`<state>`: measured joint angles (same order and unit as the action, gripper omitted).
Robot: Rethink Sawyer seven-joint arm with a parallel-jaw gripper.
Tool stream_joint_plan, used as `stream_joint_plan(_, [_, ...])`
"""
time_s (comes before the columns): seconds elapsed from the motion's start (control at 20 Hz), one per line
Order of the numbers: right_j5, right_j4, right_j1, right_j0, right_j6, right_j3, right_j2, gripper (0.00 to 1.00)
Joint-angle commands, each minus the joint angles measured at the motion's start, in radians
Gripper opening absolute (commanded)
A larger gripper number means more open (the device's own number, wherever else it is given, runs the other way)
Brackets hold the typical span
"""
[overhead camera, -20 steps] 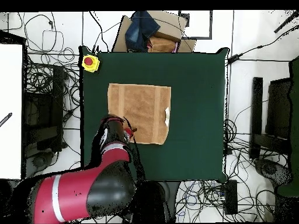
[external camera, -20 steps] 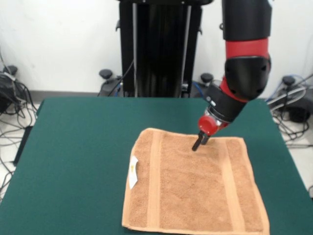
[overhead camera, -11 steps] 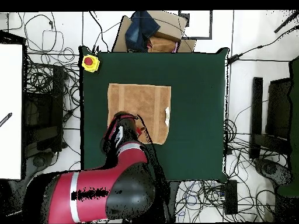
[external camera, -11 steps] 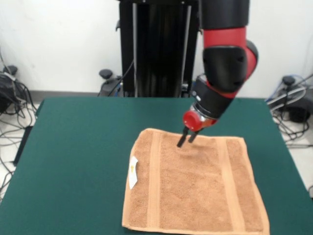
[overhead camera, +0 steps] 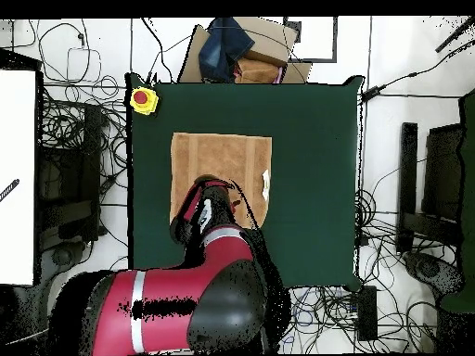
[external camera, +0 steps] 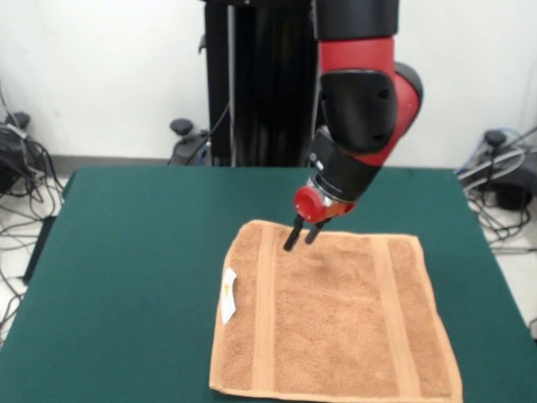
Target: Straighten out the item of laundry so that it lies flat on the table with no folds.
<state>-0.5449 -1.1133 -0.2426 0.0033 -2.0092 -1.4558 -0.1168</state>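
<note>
The item of laundry (external camera: 336,323) is an orange-tan towel that lies spread out on the green table (external camera: 126,252), near its front edge. Two flat bands run across the towel, and a white tag (external camera: 228,295) sticks out from its left edge. My gripper (external camera: 300,238) hangs just above the towel's far edge, close to the left band. Its two dark fingers stand slightly apart with nothing between them. In the overhead view the arm (overhead camera: 186,297) covers the near part of the towel (overhead camera: 218,158) on the table (overhead camera: 315,139).
A yellow box with a red button (overhead camera: 143,99) sits at one table corner. A cardboard box with blue cloth (overhead camera: 243,51) stands beyond the far edge. Cables lie on the floor around the table.
In the front view the arm has swung left along the towel's far edge, from the middle toward the left band. The towel has not moved.
</note>
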Motion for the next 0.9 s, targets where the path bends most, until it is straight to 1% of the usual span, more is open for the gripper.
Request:
stream_joint_plan(0.05, [0.081, -0.061, 0.057, 0.018, 0.167, -0.026, -0.093, 1.0])
stream_joint_plan(0.3, [0.098, -0.083, 0.081, 0.011, 0.186, -0.029, -0.105, 1.0])
stream_joint_plan(0.65, [0.137, -0.128, 0.103, 0.002, 0.204, -0.027, -0.095, 1.0])
stream_joint_plan(0.9, [0.157, -0.135, 0.064, -0.008, 0.205, -0.095, -0.085, 1.0])
